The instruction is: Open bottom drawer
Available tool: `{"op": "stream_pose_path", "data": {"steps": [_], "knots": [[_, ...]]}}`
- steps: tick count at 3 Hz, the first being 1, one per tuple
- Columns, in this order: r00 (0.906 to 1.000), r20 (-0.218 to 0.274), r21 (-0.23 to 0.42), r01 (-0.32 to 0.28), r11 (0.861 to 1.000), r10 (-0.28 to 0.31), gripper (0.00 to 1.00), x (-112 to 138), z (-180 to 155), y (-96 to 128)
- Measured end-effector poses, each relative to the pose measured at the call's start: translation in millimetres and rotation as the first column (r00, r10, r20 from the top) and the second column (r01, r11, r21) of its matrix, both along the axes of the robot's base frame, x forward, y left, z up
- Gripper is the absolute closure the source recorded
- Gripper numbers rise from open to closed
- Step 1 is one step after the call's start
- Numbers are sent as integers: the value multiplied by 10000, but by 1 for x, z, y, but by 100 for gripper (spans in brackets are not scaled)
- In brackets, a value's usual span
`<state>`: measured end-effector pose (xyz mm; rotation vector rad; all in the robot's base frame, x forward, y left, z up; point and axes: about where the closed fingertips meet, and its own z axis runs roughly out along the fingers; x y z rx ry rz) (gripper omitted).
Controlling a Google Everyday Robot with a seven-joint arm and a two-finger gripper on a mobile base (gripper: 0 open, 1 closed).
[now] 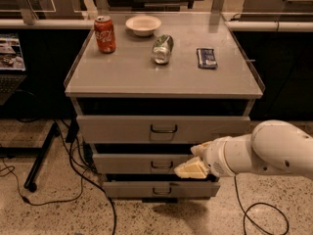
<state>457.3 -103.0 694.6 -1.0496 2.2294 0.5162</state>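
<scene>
The grey metal cabinet point(161, 77) has three drawers. The bottom drawer point(132, 188) is the narrowest and lowest, with a small dark loop handle point(162, 191) at its centre, and its front looks flush and closed. My gripper point(190, 168), cream-tipped at the end of a white arm point(264, 153), comes in from the right. It hangs in front of the right part of the middle drawer point(127, 163), just above the bottom drawer and up and to the right of its handle. It does not touch the handle.
On the cabinet top stand a red soda can point(104, 34), a white bowl point(143, 25), a green can lying on its side point(162, 49) and a dark snack bar point(206, 58). Cables point(73, 180) and a black stand leg point(41, 155) lie on the floor at left.
</scene>
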Motion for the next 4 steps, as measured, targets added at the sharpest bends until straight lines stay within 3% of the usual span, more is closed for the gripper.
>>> {"op": "stream_pose_path", "data": {"steps": [2,3,4], "knots": [[10000,0,0,-1,10000,1,88,0,0,0],[10000,0,-1,-1,10000,1,100,0,0,0],[9992,115,49,374,9993,-375,100,-3,-14,-5]]}}
